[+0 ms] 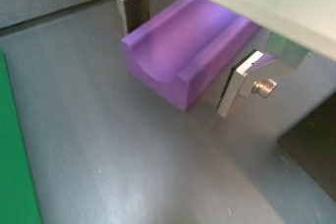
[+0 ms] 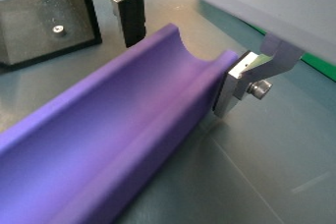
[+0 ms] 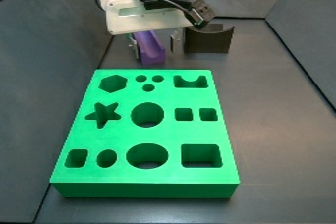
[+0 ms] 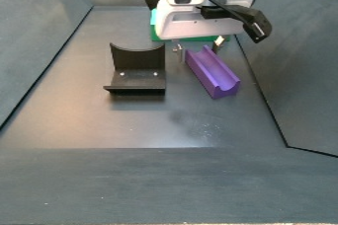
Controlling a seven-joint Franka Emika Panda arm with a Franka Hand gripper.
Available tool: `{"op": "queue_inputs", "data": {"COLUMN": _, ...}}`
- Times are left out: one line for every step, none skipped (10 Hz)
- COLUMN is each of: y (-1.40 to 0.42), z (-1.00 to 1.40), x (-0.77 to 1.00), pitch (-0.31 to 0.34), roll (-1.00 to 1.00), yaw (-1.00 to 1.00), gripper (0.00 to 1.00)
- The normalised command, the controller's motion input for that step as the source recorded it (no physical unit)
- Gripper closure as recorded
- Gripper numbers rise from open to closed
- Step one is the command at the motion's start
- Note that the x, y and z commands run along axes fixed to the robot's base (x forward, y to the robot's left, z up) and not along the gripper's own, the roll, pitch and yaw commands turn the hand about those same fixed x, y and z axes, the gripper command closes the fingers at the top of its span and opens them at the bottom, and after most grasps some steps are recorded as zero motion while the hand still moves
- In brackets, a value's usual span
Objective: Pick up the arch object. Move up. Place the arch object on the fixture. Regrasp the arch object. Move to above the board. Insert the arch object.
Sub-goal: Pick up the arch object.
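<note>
In both wrist views you are seeing the gripper [image 1: 184,41] straddling one end of the arch object [image 1: 188,51], its groove facing up. The silver fingers [image 2: 243,83] are standing apart, one on each side of the purple piece; whether the pads are pressing its flanks you cannot tell. Both wrist views are showing you a strip of the board [image 1: 14,159] at their edge, and a wrist view is showing you the fixture [image 2: 46,27] as a dark block beyond the far finger.

In a side view the fixture [image 4: 136,69] is sitting on the floor, just beside the arch object [image 4: 214,73], with grey floor between them. The purple piece is lying flat on the floor, its long axis running away from the gripper [image 4: 199,39] towards the near right wall.

In a side view the board [image 3: 148,130] is lying in front, near the arch object [image 3: 153,43], and bare floor is opening to its right.
</note>
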Motion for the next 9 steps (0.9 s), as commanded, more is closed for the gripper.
{"op": "queue_inputs", "data": {"y": 0.00, "z": 0.00, "x": 0.00, "pitch": 0.000, "roll": 0.00, "yaw": 0.00, "gripper": 1.00}}
{"op": "queue_inputs", "data": {"y": 0.00, "z": 0.00, "x": 0.00, "pitch": 0.000, "roll": 0.00, "yaw": 0.00, "gripper": 1.00}}
{"op": "queue_inputs", "data": {"y": 0.00, "z": 0.00, "x": 0.00, "pitch": 0.000, "roll": 0.00, "yaw": 0.00, "gripper": 1.00}}
{"op": "queue_inputs", "data": {"y": 0.00, "z": 0.00, "x": 0.00, "pitch": 0.000, "roll": 0.00, "yaw": 0.00, "gripper": 1.00}}
{"op": "queue_inputs", "data": {"y": 0.00, "z": 0.00, "x": 0.00, "pitch": 0.000, "roll": 0.00, "yaw": 0.00, "gripper": 1.00}}
{"op": "queue_inputs", "data": {"y": 0.00, "z": 0.00, "x": 0.00, "pitch": 0.000, "roll": 0.00, "yaw": 0.00, "gripper": 1.00}}
{"op": "queue_inputs", "data": {"y": 0.00, "z": 0.00, "x": 0.00, "pitch": 0.000, "roll": 0.00, "yaw": 0.00, "gripper": 1.00}}
{"op": "queue_inputs", "data": {"y": 0.00, "z": 0.00, "x": 0.00, "pitch": 0.000, "roll": 0.00, "yaw": 0.00, "gripper": 1.00}}
{"op": "queue_inputs", "data": {"y": 0.00, "z": 0.00, "x": 0.00, "pitch": 0.000, "roll": 0.00, "yaw": 0.00, "gripper": 1.00}}
